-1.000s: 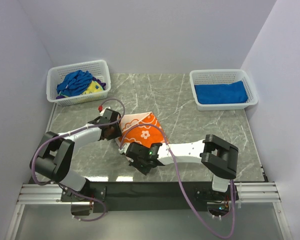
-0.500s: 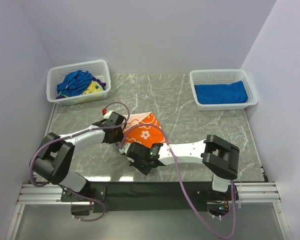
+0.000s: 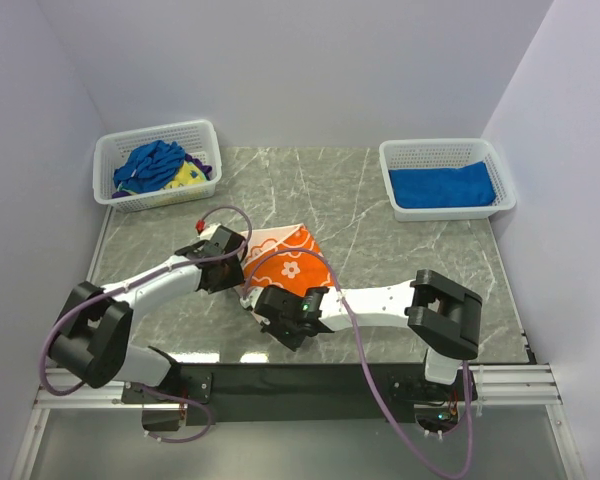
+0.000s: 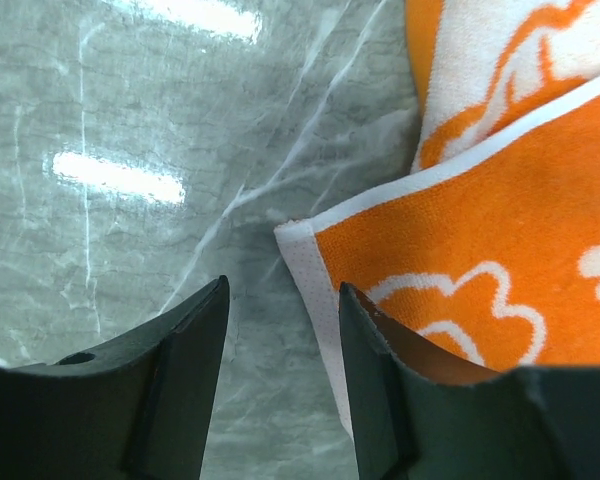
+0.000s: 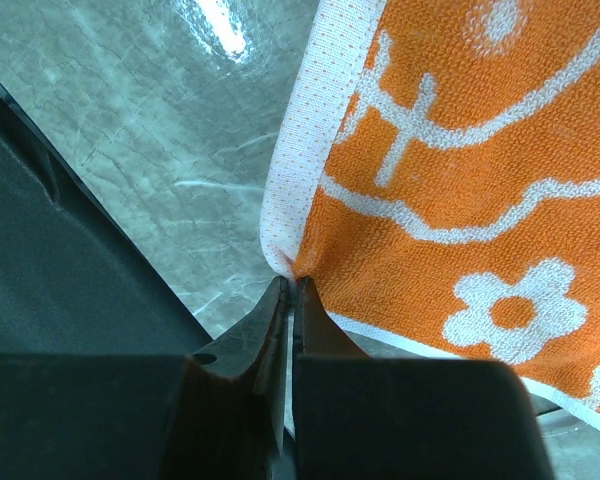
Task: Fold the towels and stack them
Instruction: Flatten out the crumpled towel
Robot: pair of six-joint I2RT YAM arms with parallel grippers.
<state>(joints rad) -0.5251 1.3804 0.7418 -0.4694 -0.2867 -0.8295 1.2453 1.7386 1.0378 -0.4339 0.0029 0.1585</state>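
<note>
Lying folded over itself at the middle of the glossy, white-veined grey-green marble tabletop point(image 3: 400, 230), the orange terry towel point(image 3: 285, 258), printed with white flower outlines and edged in white, is pinched at its near corner by the right gripper point(image 5: 290, 290), whose dark fingers are pressed together on the dotted hem. The left gripper point(image 4: 280, 300) is held parted over the towel's left corner, one finger above bare marble and the other above cloth, with nothing grasped. A crumpled royal blue towel point(image 3: 150, 162) and a yellow towel point(image 3: 187, 177) are heaped in the white mesh basket point(image 3: 155, 130) at far left, and a folded blue towel point(image 3: 442, 186) is laid flat in the matching basket point(image 3: 435, 143) at far right.
</note>
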